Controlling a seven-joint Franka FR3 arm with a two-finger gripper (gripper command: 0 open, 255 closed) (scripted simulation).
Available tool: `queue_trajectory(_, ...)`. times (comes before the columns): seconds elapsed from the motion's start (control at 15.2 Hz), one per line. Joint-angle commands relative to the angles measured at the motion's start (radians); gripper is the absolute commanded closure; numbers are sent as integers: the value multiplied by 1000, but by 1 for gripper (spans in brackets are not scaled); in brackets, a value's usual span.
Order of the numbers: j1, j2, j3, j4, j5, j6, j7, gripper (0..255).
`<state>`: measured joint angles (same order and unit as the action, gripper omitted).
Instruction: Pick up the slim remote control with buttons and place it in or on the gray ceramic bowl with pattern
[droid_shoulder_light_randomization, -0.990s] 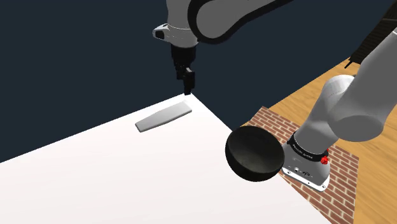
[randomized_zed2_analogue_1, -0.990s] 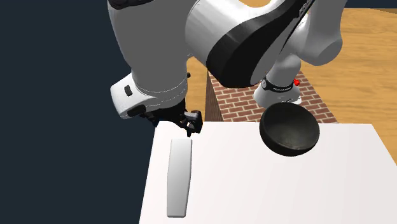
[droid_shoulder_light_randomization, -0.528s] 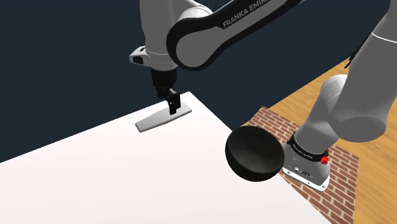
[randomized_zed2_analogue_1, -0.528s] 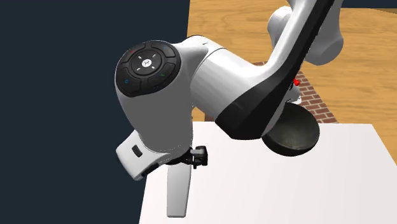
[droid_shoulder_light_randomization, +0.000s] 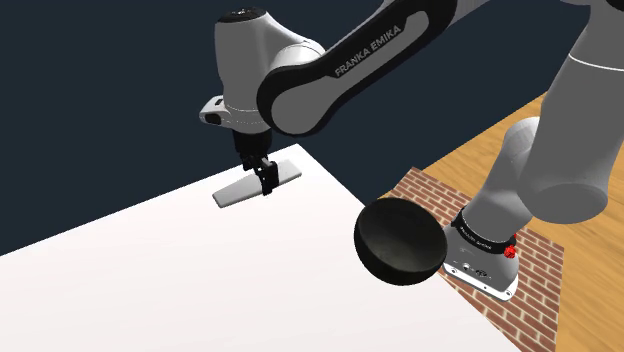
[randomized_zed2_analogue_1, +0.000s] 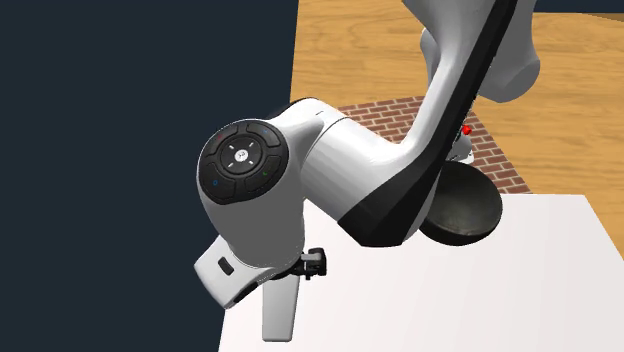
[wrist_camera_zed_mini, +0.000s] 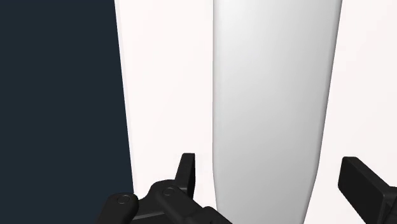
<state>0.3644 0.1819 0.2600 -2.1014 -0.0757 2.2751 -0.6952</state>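
Two black fingers of the gripper (wrist_camera_zed_mini: 267, 168) stand apart, one on each long side of the remote control (wrist_camera_zed_mini: 273, 95), with a thin strip of table showing between each finger and the remote's edge. The gripper is open and grips nothing. In the shoulder view the gripper (droid_shoulder_light_randomization: 265, 178) points down, low over the middle of the remote control (droid_shoulder_light_randomization: 235, 192). In the second exterior view part of the gripper (randomized_zed2_analogue_1: 312, 263) peeks out under the wrist, right above the remote control (randomized_zed2_analogue_1: 278, 312).

Remote: a slim, long, flat slab in plain light grey with a smooth top and a rounded end. It lies flat on the white table (droid_shoulder_light_randomization: 200, 280), at the far corner in the shoulder view and along the left edge in the second exterior view.

The bowl (droid_shoulder_light_randomization: 398, 240) is dark, almost black, round and slightly glossy. It sits at the table's right edge in the shoulder view, well apart from the remote and next to the brick-patterned stand (droid_shoulder_light_randomization: 425, 190). The white arm (droid_shoulder_light_randomization: 340, 60) arches from the stand over the bowl. The floor (droid_shoulder_light_randomization: 480, 150) is wood.
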Motion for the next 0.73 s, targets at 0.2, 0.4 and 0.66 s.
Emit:
queue_trajectory(0.2,1,13,-1,-7,-5,20,4,0)
queue_trajectory(0.4,1,13,-1,-7,-5,20,4,0)
queue_trajectory(0.66,1,12,-1,-8,-5,20,4,255)
